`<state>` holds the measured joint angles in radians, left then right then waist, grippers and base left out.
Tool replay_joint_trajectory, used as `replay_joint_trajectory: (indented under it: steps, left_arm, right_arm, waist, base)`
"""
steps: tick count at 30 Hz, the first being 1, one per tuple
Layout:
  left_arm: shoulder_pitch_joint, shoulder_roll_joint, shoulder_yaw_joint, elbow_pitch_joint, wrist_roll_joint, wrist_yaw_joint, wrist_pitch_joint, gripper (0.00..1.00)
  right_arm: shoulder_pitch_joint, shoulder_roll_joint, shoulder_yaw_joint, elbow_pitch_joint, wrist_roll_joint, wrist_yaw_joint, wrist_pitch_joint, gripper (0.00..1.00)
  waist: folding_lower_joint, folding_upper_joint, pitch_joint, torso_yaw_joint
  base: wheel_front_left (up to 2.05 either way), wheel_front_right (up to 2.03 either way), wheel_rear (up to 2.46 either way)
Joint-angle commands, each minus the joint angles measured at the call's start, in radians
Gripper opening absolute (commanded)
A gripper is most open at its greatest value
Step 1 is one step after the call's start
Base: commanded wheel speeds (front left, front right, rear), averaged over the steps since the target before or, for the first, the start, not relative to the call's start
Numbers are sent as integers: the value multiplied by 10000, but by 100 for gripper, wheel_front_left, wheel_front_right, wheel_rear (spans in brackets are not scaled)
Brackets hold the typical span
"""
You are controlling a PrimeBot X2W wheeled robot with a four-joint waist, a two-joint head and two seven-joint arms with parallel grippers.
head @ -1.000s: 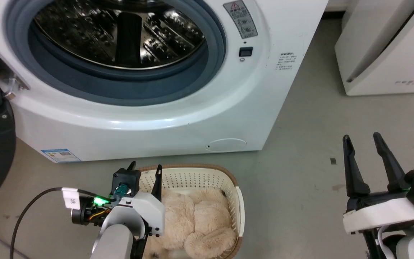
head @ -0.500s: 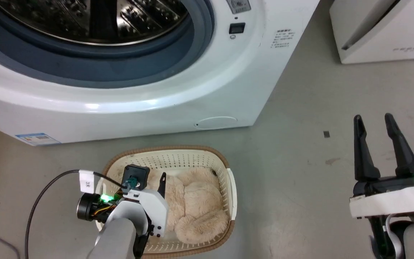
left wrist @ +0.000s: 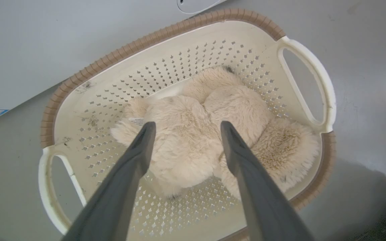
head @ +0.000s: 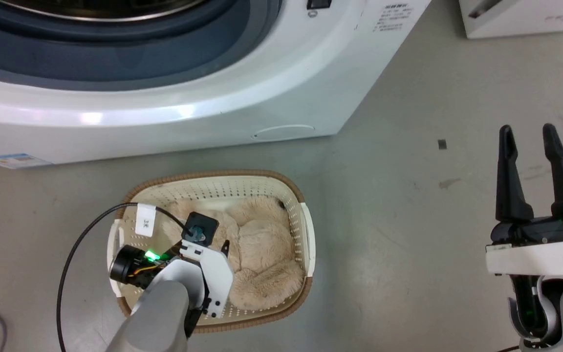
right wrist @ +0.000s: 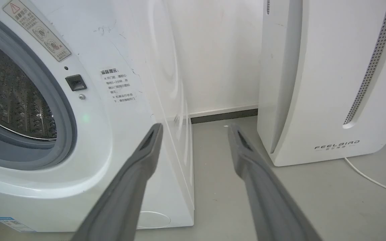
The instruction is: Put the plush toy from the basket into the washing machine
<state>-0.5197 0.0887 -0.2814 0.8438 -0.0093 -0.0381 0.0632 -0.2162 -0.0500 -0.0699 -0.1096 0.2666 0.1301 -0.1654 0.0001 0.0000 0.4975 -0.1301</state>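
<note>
The cream plush toy [head: 262, 254] lies curled in the oval basket [head: 213, 175] on the floor, just in front of the washing machine [head: 164, 112]. My left gripper [head: 211, 240] hangs over the basket, pointing down. In the left wrist view the left gripper [left wrist: 187, 124] is open, its fingertips [left wrist: 147, 129] spread over the plush toy [left wrist: 193, 147] inside the basket [left wrist: 179, 28]; contact is unclear. My right gripper [head: 527, 129] stands open and empty over bare floor at the right. The right gripper [right wrist: 195, 127] faces the gap between the washing machine [right wrist: 112, 134] and the white appliance.
The white FEELAIR appliance [right wrist: 330, 83] stands right of the washer, its corner also in the head view [head: 521, 19]. A white cable [right wrist: 374, 179] runs along the floor beside it. A black cable [head: 74, 254] loops from my left wrist.
The head camera has tilted down, so the washer has slid up the picture. My left gripper has gone lower and further over the plush toy in the basket. The right gripper stays open.
</note>
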Motion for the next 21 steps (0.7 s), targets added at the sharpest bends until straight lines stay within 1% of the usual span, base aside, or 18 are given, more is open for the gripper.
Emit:
replay_joint_trajectory:
  steps: [1, 11, 21]
  left_arm:
    - [-324, 124, -125, 300, 62, -20, 120, 100]
    - [-1141, 472, -742, 1327, 166, -76, 650, 100]
    - [-2156, 679, -1349, 2356, 215, -71, 722, 100]
  right_arm:
    - [-265, -2, -25, -113, 119, 4, -120, 100]
    - [-659, -2, -67, -293, 448, 5, -328, 100]
    - [-1089, -2, -120, -508, 734, 5, -536, 100]
  waist:
    - [-1, 0, 255, -91]
    - [-1, 0, 1260, -370]
    - [-1, 0, 2302, -519]
  base:
    - [0, 0, 0]
    - [0, 0, 0]
    - [0, 0, 0]
